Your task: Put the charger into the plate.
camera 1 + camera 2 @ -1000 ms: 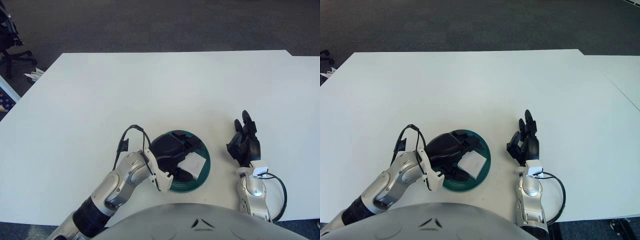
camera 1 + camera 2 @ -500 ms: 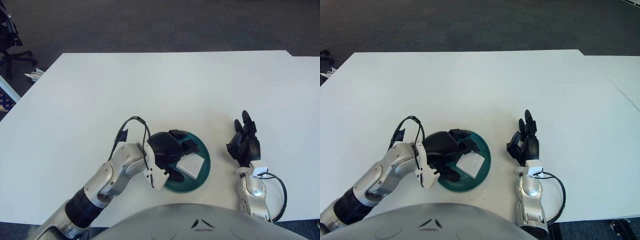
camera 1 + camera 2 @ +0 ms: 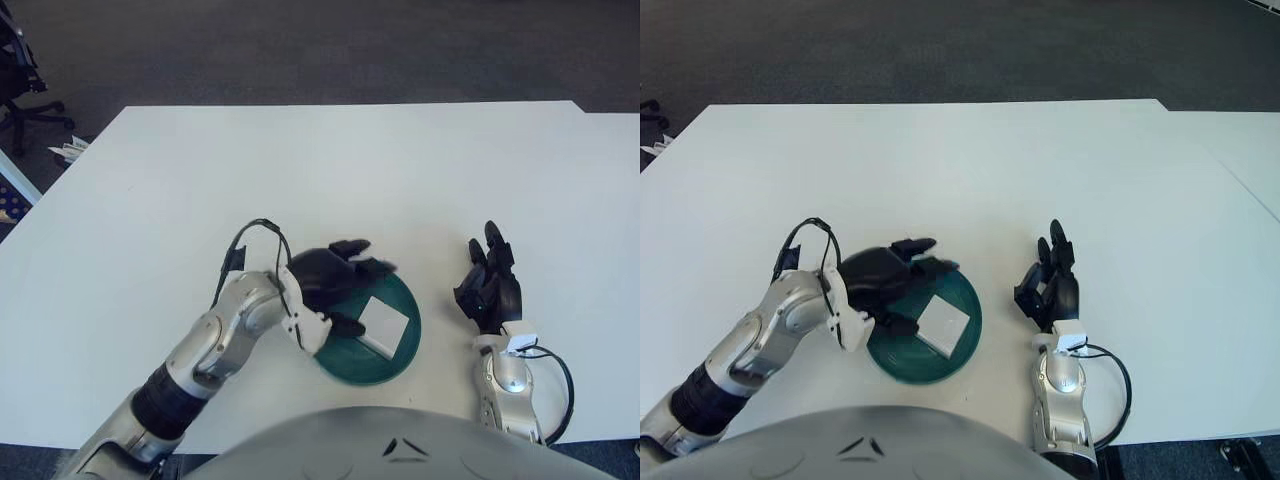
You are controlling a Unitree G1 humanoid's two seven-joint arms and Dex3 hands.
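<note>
On the table (image 3: 300,170), near the robot's edge, sits the green plate (image 3: 395,362), and the white charger (image 3: 384,320) lies inside it, on the right part of the plate floor. Compared w/ one sec ago, the left hand (image 3: 335,282) has lifted off: before it was low over the plate w/ fingers around the charger, now it is up and moved to the plate's left-back rim, fingers spread apart and holding nothing. The charger has stayed flat in the plate, so it was released, not dragged out.

My judgement: the task is basically done; only the arm's retreat remains, and it should clear the rim w/o knocking the plate.

The right hand (image 3: 490,285) shows to the right of the plate, well apart, fingers loosely extended, nothing in it, idle.
</note>
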